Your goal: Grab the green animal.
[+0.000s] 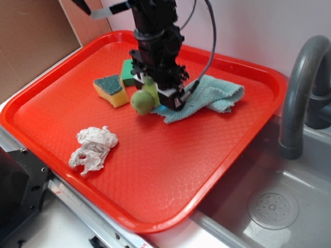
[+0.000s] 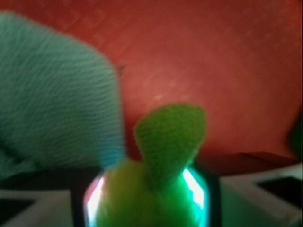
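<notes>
The green animal is a small fuzzy plush, yellow-green with a darker round head, resting on the red tray near its back middle. My gripper is closing on it from above, its black fingers on either side of the body. In the wrist view the green animal fills the space between the jaws, one green limb sticking up, blurred and very close. The tray surface shows behind it.
A teal cloth lies right of the gripper, also seen as the teal cloth. A yellow sponge with a green top and a green block lie to the left. A crumpled white tissue sits front left. A sink and grey faucet stand right.
</notes>
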